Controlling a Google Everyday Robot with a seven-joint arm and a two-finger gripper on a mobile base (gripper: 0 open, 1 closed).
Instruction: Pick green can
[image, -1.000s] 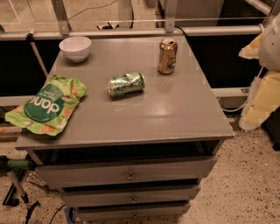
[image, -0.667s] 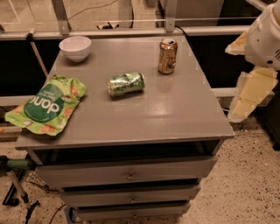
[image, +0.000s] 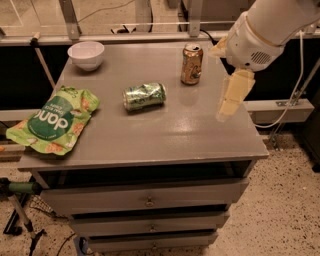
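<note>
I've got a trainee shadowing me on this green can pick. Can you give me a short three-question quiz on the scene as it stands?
1. Short answer: how does the green can rest on the grey table?
2. Multiple choice: the gripper hangs by the table's right edge as the camera sees it. Which thing is nearest to it? A. gold can B. white bowl C. green snack bag
3. True or false: the gripper is touching the green can.

Key: 1. On its side, near the middle of the table. 2. A. 3. False; it is well clear of the can.
</note>
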